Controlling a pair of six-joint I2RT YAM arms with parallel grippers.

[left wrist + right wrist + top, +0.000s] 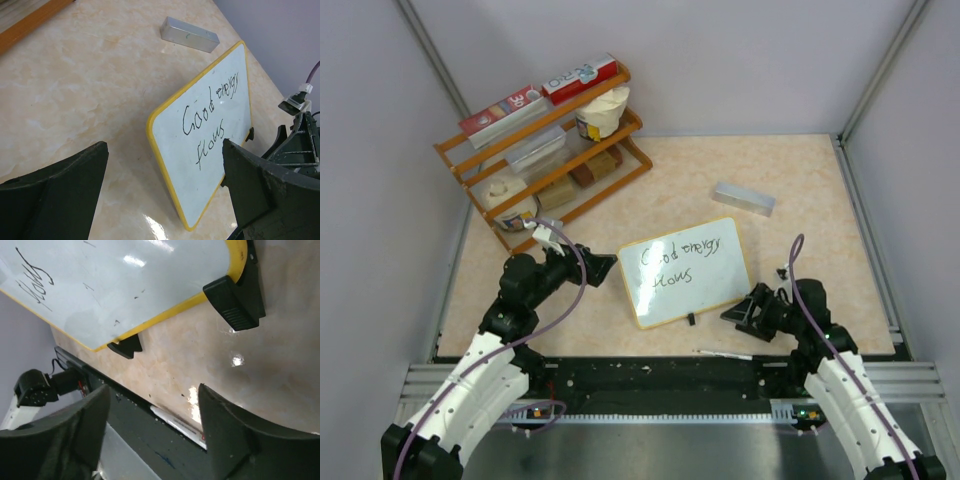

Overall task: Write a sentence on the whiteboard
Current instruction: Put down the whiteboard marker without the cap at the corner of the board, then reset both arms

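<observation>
The whiteboard (712,283) lies on the table between my two grippers, with a yellowish frame and two small black feet (235,301) on its near edge. The sentence (678,262) is in black marker in two lines, "Good energy" over "flows". It also shows in the left wrist view (212,107) on the board (200,175). My left gripper (603,263) is open and empty just off the board's left edge. My right gripper (740,308) is open and empty at the board's near right corner (150,285).
A white marker (725,354) lies on the black rail at the table's near edge, between my right fingers in the wrist view (177,422). A small grey block (743,198) lies behind the board. A wooden rack (545,150) with boxes and tubs stands at the back left.
</observation>
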